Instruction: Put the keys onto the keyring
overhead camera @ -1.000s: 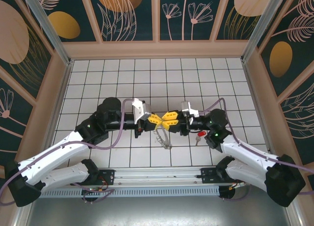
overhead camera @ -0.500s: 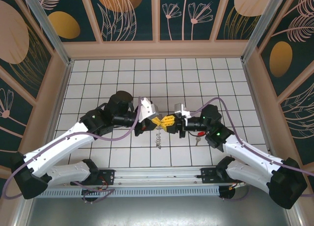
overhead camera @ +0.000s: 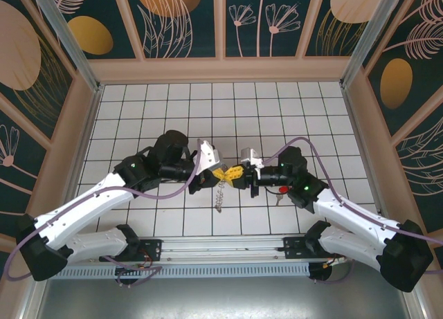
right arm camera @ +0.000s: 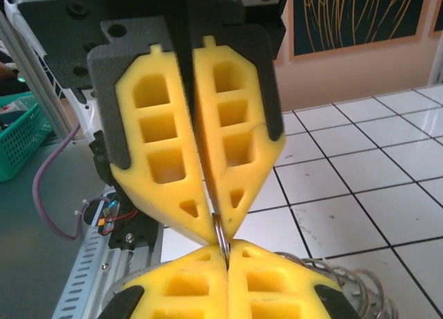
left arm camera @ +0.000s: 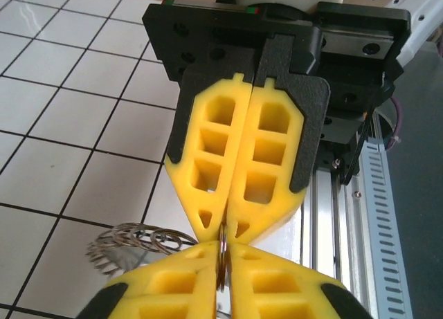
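Though seemingly pinched, keyring (overhead camera: 220, 194) over floor (overhead camera: 277, 111)

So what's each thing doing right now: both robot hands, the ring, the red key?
Left gripper: jaws slightly open around the keyring.
Right gripper: jaws shut on the keyring.
Keyring: pinched by the right gripper only, loose coils trailing below.
Key: lying on the tiles, off the keyring.

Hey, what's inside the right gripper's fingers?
A thin wire of the keyring, pinched by the right gripper, the left gripper's tips slightly open around it. Its coils hang below; the stretch inside the grip is covered.
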`<state>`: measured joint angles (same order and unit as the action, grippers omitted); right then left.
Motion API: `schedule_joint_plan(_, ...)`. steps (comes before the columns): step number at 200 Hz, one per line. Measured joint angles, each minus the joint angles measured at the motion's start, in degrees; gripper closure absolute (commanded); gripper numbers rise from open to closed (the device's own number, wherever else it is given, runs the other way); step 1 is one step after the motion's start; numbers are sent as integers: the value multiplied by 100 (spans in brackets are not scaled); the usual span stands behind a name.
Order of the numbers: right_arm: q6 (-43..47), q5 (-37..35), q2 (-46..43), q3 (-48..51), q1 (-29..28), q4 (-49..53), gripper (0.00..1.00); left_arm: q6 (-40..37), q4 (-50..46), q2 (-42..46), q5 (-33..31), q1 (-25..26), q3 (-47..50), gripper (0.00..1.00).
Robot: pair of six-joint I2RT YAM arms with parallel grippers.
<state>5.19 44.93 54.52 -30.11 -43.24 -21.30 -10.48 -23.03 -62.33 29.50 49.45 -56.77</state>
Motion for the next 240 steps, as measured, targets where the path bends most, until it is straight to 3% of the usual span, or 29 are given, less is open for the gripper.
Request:
schedule_joint_plan(68,-1209,551,0,284,144,-2175,100,1012,2317,1189,173,83,1333,75)
schedule_joint_plan(106,-2065,726,170,533,319,-3571,100,1252,2717,1165,249,87,1447,75)
schedule_joint_plan(202,-2846,813,522,741,319,-4800,100,1362,3274,1040,326,92,1447,74)
schedule_joint_plan(209,-2850,813,522,741,319,-4813,100,1364,3305,1021,330,92,1447,76)
schedule_joint_plan(240,-2852,811,522,750,339,-4889,100,1388,3370,931,428,94,1445,100)
